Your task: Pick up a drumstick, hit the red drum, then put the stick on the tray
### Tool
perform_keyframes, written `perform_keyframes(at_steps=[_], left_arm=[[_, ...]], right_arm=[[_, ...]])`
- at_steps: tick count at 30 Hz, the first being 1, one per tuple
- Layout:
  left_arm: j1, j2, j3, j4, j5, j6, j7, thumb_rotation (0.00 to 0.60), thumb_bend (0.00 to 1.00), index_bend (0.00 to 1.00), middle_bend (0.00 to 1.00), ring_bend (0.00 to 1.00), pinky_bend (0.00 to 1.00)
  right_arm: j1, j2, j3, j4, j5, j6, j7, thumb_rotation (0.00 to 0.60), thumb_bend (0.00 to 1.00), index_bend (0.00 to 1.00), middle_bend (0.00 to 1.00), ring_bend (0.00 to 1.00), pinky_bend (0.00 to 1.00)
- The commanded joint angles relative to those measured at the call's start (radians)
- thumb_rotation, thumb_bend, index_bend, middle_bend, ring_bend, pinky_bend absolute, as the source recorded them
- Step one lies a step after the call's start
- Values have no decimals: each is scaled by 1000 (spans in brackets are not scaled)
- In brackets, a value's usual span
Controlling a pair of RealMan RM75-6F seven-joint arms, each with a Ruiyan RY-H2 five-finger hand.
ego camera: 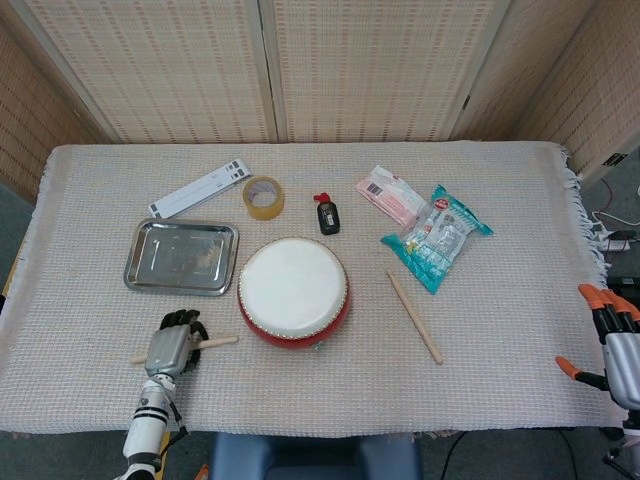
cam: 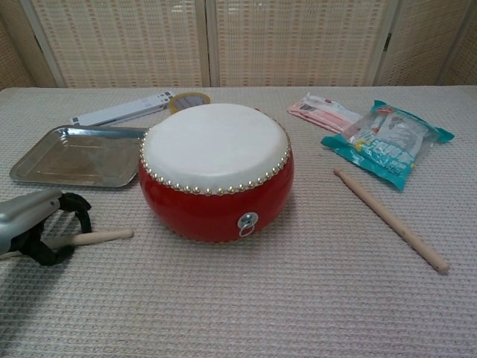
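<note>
A drumstick is gripped by the left hand near the counter's front-left corner, beside the red drum (right hand is open and empty).

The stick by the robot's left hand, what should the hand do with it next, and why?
Probably close its fingers firmly on the stick and lift it. The left hand is arched over the stick with its fingers around it, but the stick lies flat on the cloth, its tip pointing at the red drum. It must come up before it can hit the drum.
</note>
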Motion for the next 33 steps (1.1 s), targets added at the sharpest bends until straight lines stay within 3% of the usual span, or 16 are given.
perform_keyframes(at_steps=[1,15,21,26,33], left_arm=[[0,-3,2,6,-1,-4,3,600,404,507,160,76,80],[29,6,1,-1,47,14,-82,600,406,530,184,87,87],[69,38,-25,-22,105,15,-273,600,405,539,208,101,97],[106,120,-61,-78,143,-40,-519,600,405,541,214,101,108],[141,186,-87,-75,223,-72,-789,600,404,556,242,102,117]], right_arm=[[1,2,-1,-1,0,-2,-2,600,93,2,90,8,150],[1,1,0,-3,1,-4,-1,600,93,7,90,8,156],[2,6,-2,-7,1,-9,-3,600,93,7,90,8,156],[1,8,-1,-11,1,-7,-4,600,93,7,90,8,156],[3,15,4,-24,14,-13,-22,600,93,7,90,8,156]])
